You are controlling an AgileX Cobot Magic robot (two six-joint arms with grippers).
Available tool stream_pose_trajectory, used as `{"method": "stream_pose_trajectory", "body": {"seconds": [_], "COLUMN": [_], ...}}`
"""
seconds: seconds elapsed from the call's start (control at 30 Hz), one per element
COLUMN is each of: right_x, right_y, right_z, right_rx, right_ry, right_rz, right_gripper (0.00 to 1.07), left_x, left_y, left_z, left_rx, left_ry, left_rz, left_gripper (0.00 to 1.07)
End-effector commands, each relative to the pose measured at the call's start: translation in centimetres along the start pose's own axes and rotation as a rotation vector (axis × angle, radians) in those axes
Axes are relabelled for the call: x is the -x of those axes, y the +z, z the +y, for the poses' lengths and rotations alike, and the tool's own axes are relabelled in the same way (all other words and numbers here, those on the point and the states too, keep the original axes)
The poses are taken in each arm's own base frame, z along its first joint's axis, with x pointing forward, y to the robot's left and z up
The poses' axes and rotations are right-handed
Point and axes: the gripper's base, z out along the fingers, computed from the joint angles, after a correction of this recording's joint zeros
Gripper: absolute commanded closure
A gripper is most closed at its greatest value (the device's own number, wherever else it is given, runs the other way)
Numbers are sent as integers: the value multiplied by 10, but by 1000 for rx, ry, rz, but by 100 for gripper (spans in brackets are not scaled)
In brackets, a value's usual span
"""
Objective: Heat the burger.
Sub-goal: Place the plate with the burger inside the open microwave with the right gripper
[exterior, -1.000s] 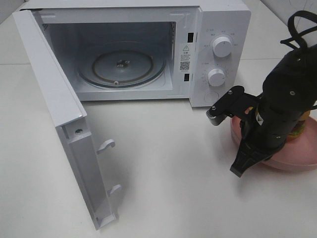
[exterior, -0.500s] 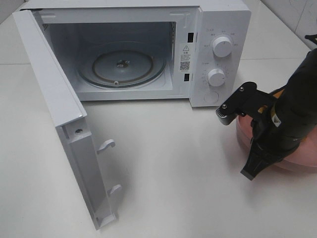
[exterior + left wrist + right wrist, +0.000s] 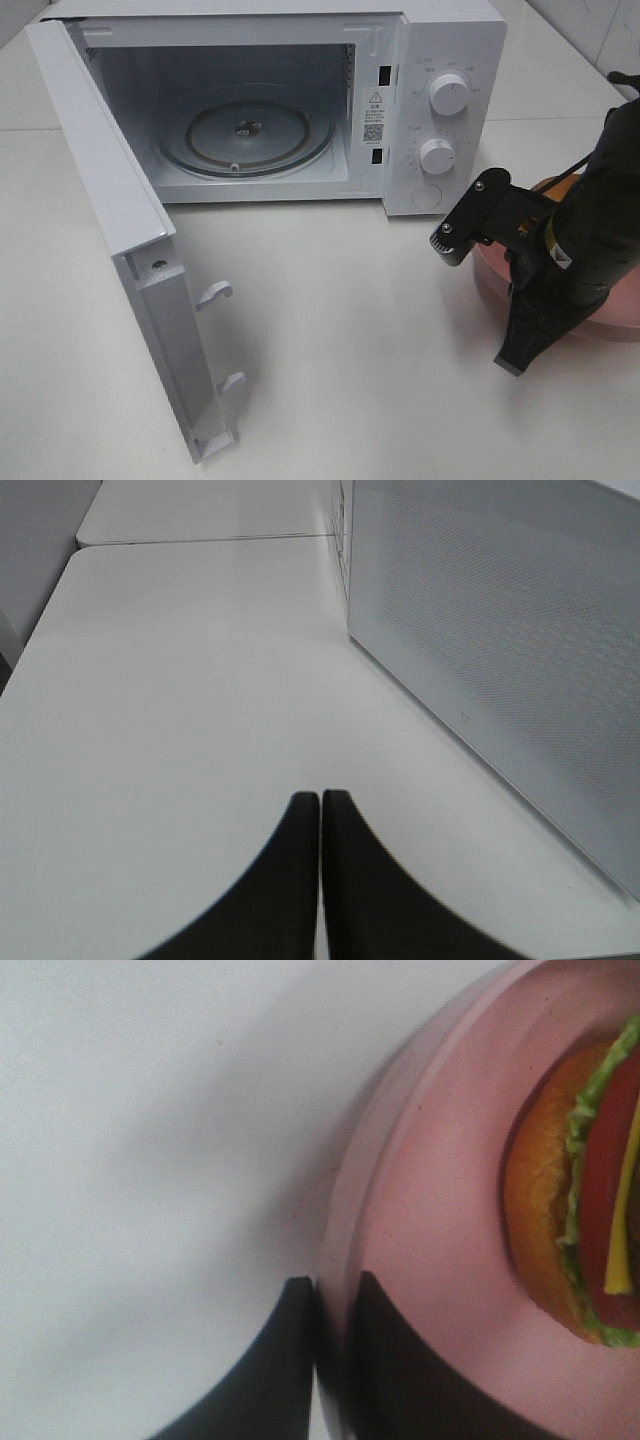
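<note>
The burger [image 3: 585,1190] lies on its side on a round pink plate [image 3: 440,1210]; bun, lettuce, tomato and cheese show in the right wrist view. My right gripper [image 3: 335,1285] is shut on the plate's rim, with one finger outside and one inside. In the high view this gripper [image 3: 512,358] is at the plate's [image 3: 490,285] front left edge, and the arm hides the burger. My left gripper [image 3: 320,810] is shut and empty over the bare table.
The white microwave [image 3: 450,60] stands at the back with its door [image 3: 110,210] swung open to the left and a glass turntable [image 3: 245,130] inside. Its perforated side wall [image 3: 500,660] is close beside the left gripper. Two knobs [image 3: 447,95] are on its right panel.
The right arm has moved right over the plate, now covering the burger. Its gripper has moved a little right and up with the plate's front left rim.
</note>
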Motion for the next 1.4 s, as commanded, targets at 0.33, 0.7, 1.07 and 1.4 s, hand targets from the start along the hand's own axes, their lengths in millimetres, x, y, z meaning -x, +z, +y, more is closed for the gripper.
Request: {"method": "stream_pose_trajectory", "body": {"seconds": [0.33,0.7,1.07,1.4], "right_x": [-1,5,-17,-22], "right_y": [-4,-12,-39,-53], "right_z": [-5,17,20,16], "right_rx": [-55,-65,-81,-105], "right_ry": [-21,-91,-149,-214], "right_rz": [6,-4,-180,-212], "right_gripper": [107,107,107,107], "left_x": [-1,-1,-1,-1], "left_y": [-2,-2,-2,-2], "left_z": [0,0,0,0], "left_rx": [-2,-2,-2,-2], "left_ry": [-1,-1,-1,-1], "left_rz": [-28,-28,-28,-28], "left_gripper": [106,106,106,106]}}
